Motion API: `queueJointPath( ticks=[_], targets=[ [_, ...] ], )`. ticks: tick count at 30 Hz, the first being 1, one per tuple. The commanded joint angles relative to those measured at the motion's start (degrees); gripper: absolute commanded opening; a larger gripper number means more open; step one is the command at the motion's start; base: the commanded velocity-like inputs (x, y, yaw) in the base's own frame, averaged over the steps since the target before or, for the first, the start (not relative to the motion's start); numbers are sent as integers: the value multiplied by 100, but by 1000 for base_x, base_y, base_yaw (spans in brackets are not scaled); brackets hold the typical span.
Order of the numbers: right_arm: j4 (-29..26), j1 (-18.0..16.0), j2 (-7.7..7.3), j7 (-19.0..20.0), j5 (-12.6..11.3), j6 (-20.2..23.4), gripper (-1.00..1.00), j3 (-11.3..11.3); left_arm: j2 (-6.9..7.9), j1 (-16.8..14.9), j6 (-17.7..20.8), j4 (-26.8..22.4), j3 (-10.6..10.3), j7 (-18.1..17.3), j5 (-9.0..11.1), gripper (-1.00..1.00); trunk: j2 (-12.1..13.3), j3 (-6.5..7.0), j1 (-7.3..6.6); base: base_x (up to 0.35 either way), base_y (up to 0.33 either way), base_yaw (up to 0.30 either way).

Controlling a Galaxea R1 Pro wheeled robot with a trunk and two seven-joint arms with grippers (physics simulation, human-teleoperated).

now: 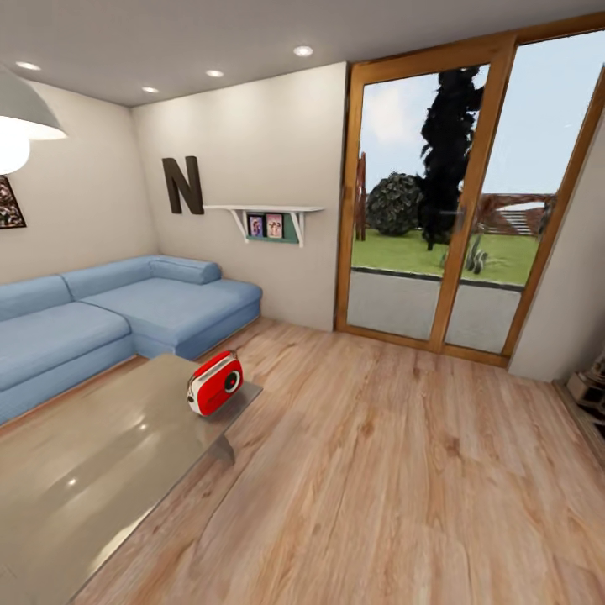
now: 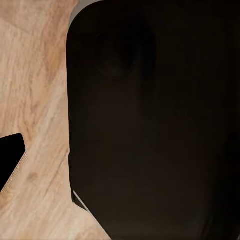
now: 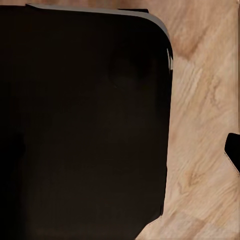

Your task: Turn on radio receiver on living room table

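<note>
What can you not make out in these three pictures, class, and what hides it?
- Radio receiver, head view: power switch too small to find.
- Table, head view: near end cut off by the picture's edge.
- Wrist views: a dark rounded body blocks most of each; end effector state unreadable.

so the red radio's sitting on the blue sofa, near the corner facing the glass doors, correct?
Not quite. The head view shows the radio receiver standing on the glossy table, not on the blue sofa. The rest holds: it is near the table's corner toward the glass doors.
</note>
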Motion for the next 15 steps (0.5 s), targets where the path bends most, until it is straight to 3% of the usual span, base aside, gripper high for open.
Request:
queueJointPath(
  ticks=[1, 15],
  targets=[
    [0, 0, 0, 0, 0, 2, 100, 1, 0, 0, 0, 0, 0, 0, -1, 100, 0, 0, 0, 328, 0, -6],
    [2, 0, 0, 0, -1, 7, 100, 2, 0, 0, 0, 0, 0, 0, 3, 100, 0, 0, 0, 328, 0, -1]
  ],
)
